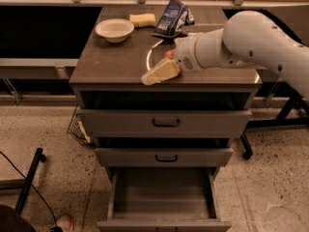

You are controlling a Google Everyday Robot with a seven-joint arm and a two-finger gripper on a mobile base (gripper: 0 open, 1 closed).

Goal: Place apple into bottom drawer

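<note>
The apple (168, 55) is red-orange and sits on top of the cabinet near the middle of its front half. Only a small edge of it shows behind the gripper. My gripper (159, 73), with cream-coloured tips, is low over the cabinet top right at the apple, pointing left and toward the front edge. The white arm (251, 40) reaches in from the right. The bottom drawer (164, 197) is pulled out below, with a plain grey inside and nothing in it.
A white bowl (115, 29), a yellow sponge (143, 19) and a dark blue snack bag (171, 17) stand at the back of the cabinet top. The two upper drawers (166, 123) have black handles. A black stand leg (29, 180) is on the floor at left.
</note>
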